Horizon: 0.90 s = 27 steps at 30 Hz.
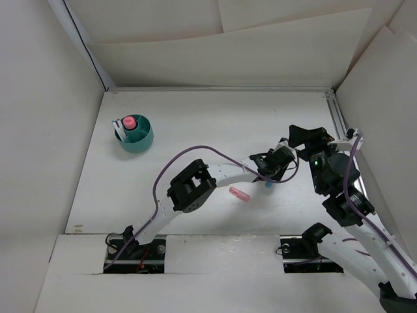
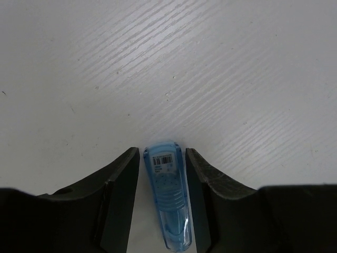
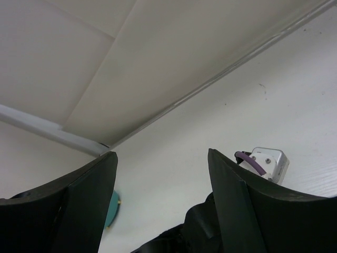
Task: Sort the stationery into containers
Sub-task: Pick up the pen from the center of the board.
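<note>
A short light-blue piece (image 2: 167,197) lies on the white table between the fingers of my left gripper (image 2: 162,152). The jaws straddle it, with a thin gap on each side. From above, the left gripper (image 1: 266,168) is reached far right, the blue piece (image 1: 268,184) showing just below it. A pink piece (image 1: 239,193) lies to its left. The round teal cup (image 1: 144,142) stands at the far left, holding a pink piece (image 1: 129,122) and a white pen. My right gripper (image 1: 293,138) is open and empty, just right of the left gripper.
White walls enclose the table on three sides. A metal rail (image 1: 339,120) runs along the right edge. In the right wrist view, the right gripper (image 3: 162,153) faces the back corner, with the cup's edge (image 3: 112,208) low left and the left wrist's white housing (image 3: 268,162) on the right.
</note>
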{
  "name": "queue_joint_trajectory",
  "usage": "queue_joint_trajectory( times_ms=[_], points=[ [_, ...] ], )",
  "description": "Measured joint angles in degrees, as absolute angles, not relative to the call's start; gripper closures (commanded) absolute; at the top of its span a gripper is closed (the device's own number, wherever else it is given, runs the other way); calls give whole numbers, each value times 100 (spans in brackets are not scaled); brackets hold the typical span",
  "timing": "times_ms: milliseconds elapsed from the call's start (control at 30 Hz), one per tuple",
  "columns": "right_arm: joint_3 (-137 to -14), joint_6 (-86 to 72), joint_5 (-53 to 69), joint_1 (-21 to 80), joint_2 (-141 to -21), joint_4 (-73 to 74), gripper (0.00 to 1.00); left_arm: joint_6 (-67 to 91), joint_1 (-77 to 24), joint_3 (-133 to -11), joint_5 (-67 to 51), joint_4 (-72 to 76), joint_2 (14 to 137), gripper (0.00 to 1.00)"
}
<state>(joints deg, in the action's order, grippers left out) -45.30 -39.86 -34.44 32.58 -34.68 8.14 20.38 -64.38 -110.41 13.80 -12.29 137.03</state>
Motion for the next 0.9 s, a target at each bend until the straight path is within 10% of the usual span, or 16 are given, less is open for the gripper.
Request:
queue_joint_trajectory(
  times_ms=[233, 533, 900],
  points=[
    [-4530, -3927, -3295, 3258, -3533, 812, 24, 1940, -6510, -11310, 1732, -1393, 13872, 65],
    [-4530, -3918, -3225, 3258, -3522, 810, 24, 1876, -6643, -11410, 2143, -1441, 13957, 96],
    [-4530, -3850, -3238, 3258, -3103, 810, 24, 2008, -6547, -10492, 2451, -1249, 13209, 100]
  ],
)
